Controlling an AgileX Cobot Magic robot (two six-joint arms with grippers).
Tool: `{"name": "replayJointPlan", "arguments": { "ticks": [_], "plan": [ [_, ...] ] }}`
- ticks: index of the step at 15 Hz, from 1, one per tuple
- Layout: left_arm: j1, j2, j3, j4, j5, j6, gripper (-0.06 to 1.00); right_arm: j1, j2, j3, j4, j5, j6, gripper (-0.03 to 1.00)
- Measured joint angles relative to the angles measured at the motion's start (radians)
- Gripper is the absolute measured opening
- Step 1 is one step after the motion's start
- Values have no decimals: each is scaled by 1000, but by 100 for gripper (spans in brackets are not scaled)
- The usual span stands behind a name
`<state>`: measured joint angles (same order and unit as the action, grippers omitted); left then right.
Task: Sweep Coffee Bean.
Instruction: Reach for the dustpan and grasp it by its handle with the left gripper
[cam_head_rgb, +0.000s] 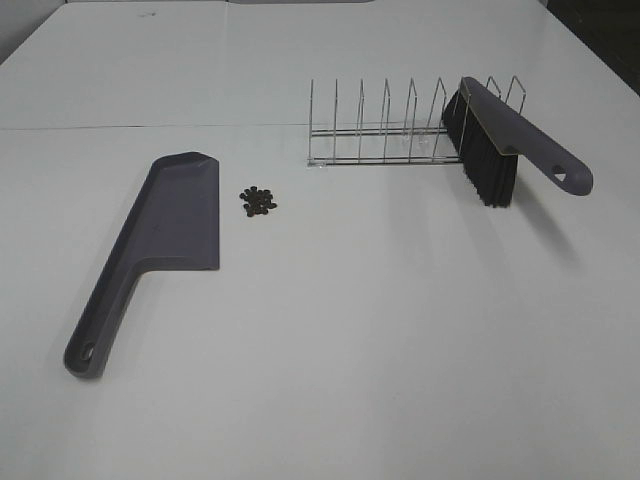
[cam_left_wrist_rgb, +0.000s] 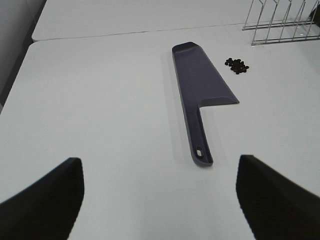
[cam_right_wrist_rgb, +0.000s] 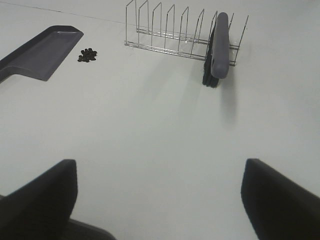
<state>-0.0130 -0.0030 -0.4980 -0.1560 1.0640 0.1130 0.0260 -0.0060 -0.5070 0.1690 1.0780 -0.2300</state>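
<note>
Waiting to be swept, the beans (cam_head_rgb: 258, 200) sit in one tight cluster on the tabletop (cam_head_rgb: 380, 340), well ahead of the left hand (cam_left_wrist_rgb: 158, 162) and farther off from the right hand (cam_right_wrist_rgb: 159, 162). Both hands hang spread wide and empty, so the job looks to be at its very start, with neither tool picked up. The beans are tiny, dark and roundish, and would likely roll at a hard push. Just beside them, not touching, the dustpan (cam_head_rgb: 165, 235) lies flat. It is smooth grey-violet plastic with a raised rim round a broad blade, and its long handle, pierced by a hang hole, points back toward the left hand. Well ahead of the right hand, the brush (cam_head_rgb: 500, 150) has a back of the same plastic over dense black bristles. It stands propped at the end of a thin wire rack (cam_head_rgb: 385, 135), handle jutting out. The next move probably calls for the right hand to close on that handle and lift the brush clear of the wires, while the left hand takes the dustpan's handle. The tabletop is plain matte white.
</note>
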Motion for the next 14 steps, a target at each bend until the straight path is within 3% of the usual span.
{"name": "replayJointPlan", "arguments": {
  "ticks": [14],
  "plan": [
    [0, 0, 0, 0, 0, 0, 76, 0, 0, 0, 0, 0, 0, 76]
  ]
}}
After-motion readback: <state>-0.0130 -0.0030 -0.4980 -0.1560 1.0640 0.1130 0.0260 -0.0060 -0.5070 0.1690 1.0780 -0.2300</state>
